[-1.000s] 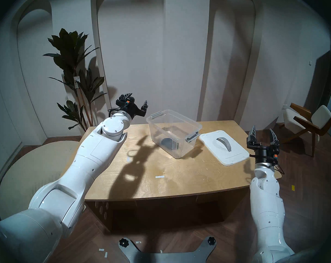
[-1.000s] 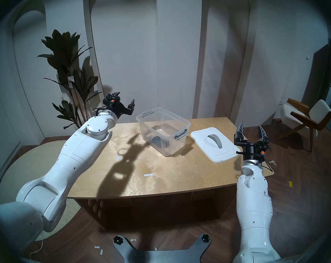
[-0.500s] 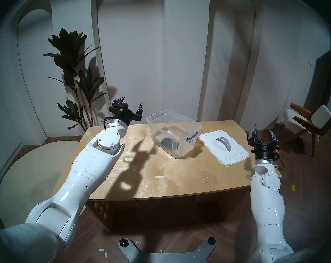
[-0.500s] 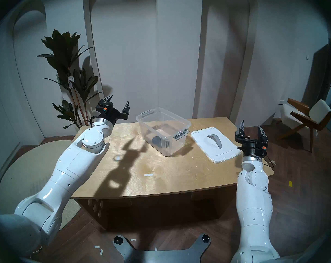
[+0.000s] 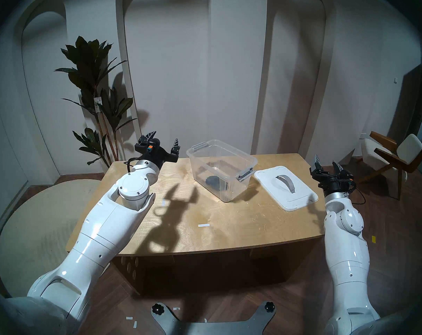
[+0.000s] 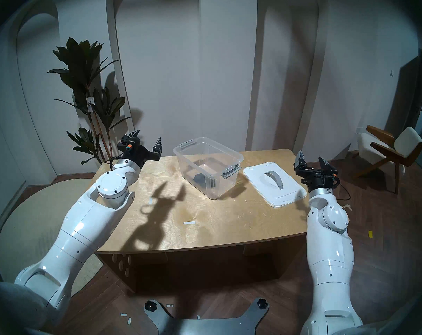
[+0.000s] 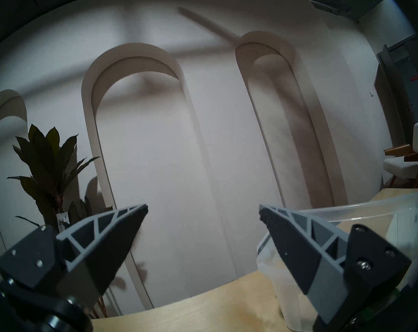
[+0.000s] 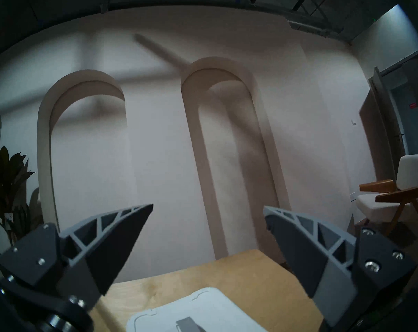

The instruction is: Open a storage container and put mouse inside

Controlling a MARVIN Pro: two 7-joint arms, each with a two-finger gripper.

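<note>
The clear storage container (image 5: 229, 167) (image 6: 214, 165) stands open on the wooden table (image 5: 229, 221), its grey latch clips hanging loose. The black mouse (image 5: 213, 181) (image 6: 199, 178) lies on its floor, seen through the wall. The white lid (image 5: 286, 188) (image 6: 275, 183) with its grey arched handle lies flat on the table to the container's right. My left gripper (image 5: 164, 138) (image 6: 147, 138) is open and empty, raised above the table's far left corner, left of the container. My right gripper (image 5: 327, 161) (image 6: 311, 157) is open and empty, just past the lid's right edge.
A tall potted plant (image 5: 94, 90) stands behind the table's left corner. A chair (image 5: 396, 158) stands at the far right. A round beige rug (image 5: 36, 225) lies on the floor to the left. A strip of white tape (image 5: 203, 225) sits mid-table.
My left arm has drawn back towards me and to the left, its gripper still open. My right gripper has tilted forward beside the lid. Container, mouse and lid have not moved.
</note>
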